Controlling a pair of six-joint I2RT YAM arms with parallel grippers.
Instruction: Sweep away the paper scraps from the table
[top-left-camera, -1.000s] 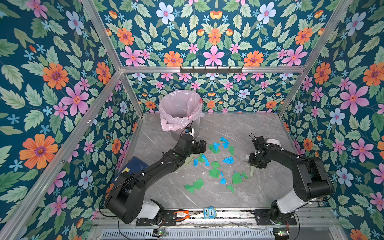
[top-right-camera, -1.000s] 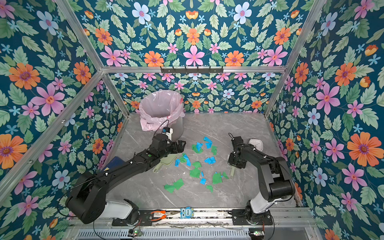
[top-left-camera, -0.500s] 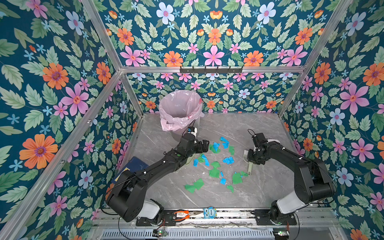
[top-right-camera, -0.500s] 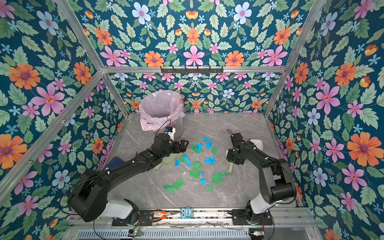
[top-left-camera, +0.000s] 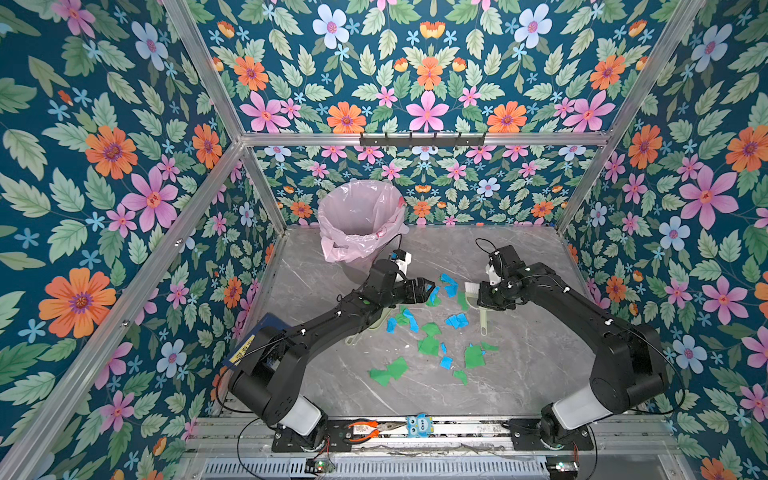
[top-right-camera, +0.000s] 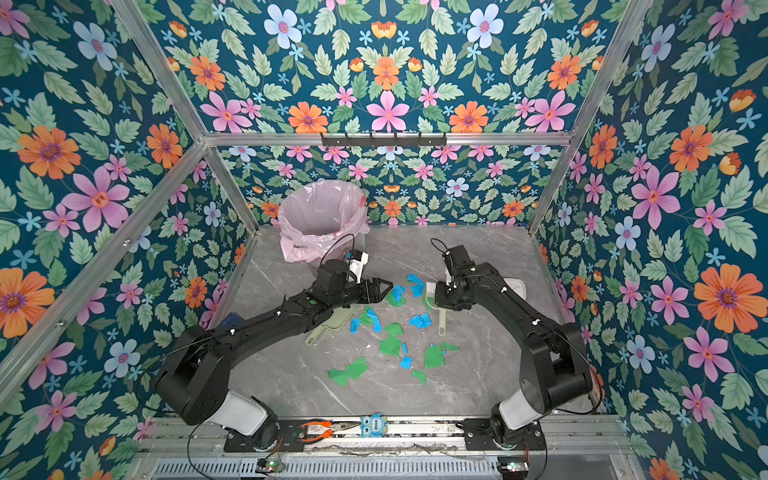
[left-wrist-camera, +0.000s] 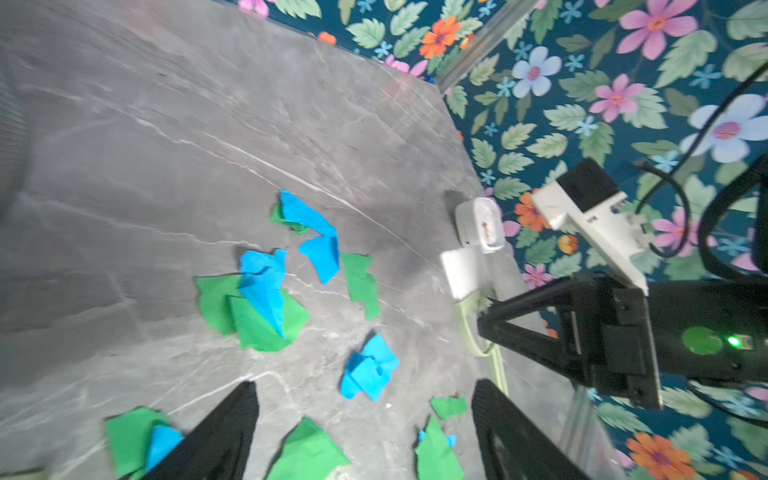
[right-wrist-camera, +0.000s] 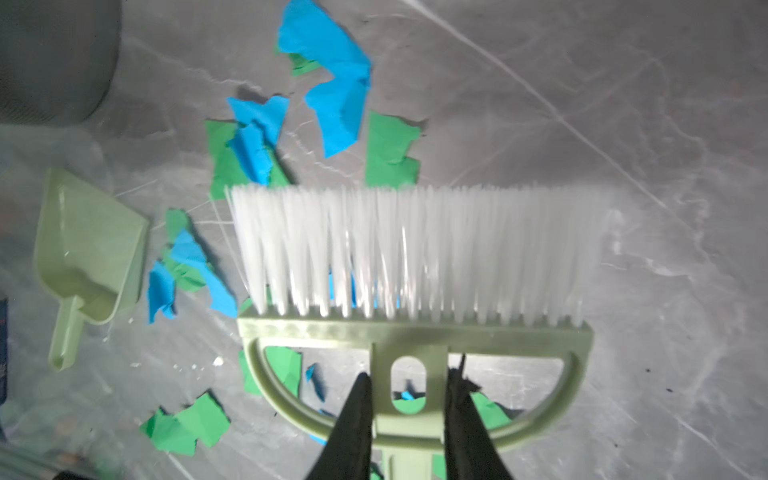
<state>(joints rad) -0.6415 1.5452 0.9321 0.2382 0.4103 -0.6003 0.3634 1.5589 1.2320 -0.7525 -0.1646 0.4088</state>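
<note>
Sweep hardly begun: the paper scraps (top-left-camera: 430, 345) all lie scattered mid-way across the table (top-left-camera: 519, 374), none in the dustpan (right-wrist-camera: 89, 249) lying flat beside them; my right gripper (right-wrist-camera: 409, 376) is clamped on the brush (right-wrist-camera: 415, 332) handle, and my left gripper (top-left-camera: 426, 291) is spread wide and empty.

The only readable word is "One", in dark letters on a small blue owl-shaped tag (top-left-camera: 419, 424) on the metal rail (top-left-camera: 465, 428), well apart from the left hand (top-left-camera: 429, 291) and right hand (top-left-camera: 483, 297), at the front by the arm bases. A yellow label (top-left-camera: 244, 351) on a dark blue flat item (top-left-camera: 266, 326), well to the left and in front of the left hand, is too small to read.
</note>
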